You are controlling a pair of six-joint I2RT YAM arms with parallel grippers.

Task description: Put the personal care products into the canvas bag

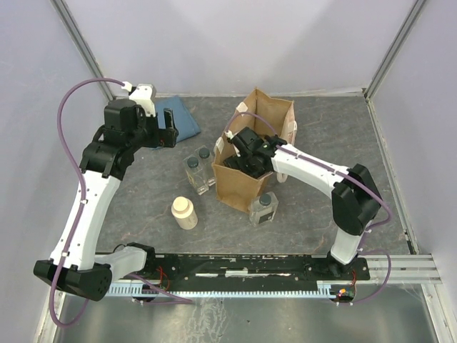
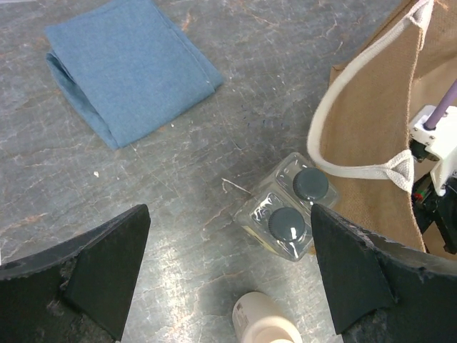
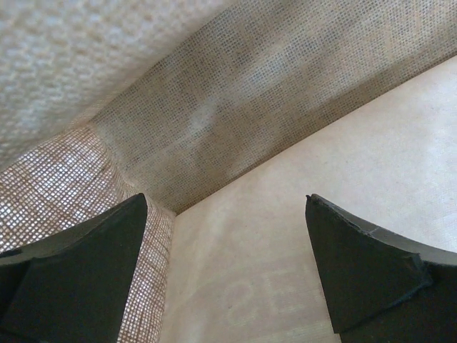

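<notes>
The tan canvas bag (image 1: 268, 114) stands upright mid-table, its mouth open. My right gripper (image 1: 241, 160) reaches down into it, open and holding nothing. The right wrist view shows only the bag's woven wall (image 3: 214, 100) and pale floor, with the right gripper (image 3: 225, 268) held wide. Two clear square bottles (image 1: 193, 174) (image 1: 206, 163) stand together just left of the bag, dark caps (image 2: 287, 223) (image 2: 310, 184) up. A cream bottle (image 1: 184, 212) stands nearer the arms' bases. A third clear bottle (image 1: 263, 209) sits at the bag's near right corner. My left gripper (image 1: 169, 135) (image 2: 228, 275) hovers open above the table, left of the pair.
A folded blue cloth (image 1: 182, 118) (image 2: 128, 68) lies at the back left, beside the left wrist. The bag's off-white handle loop (image 2: 335, 136) curves close to the two bottles. Grey walls enclose the table on three sides.
</notes>
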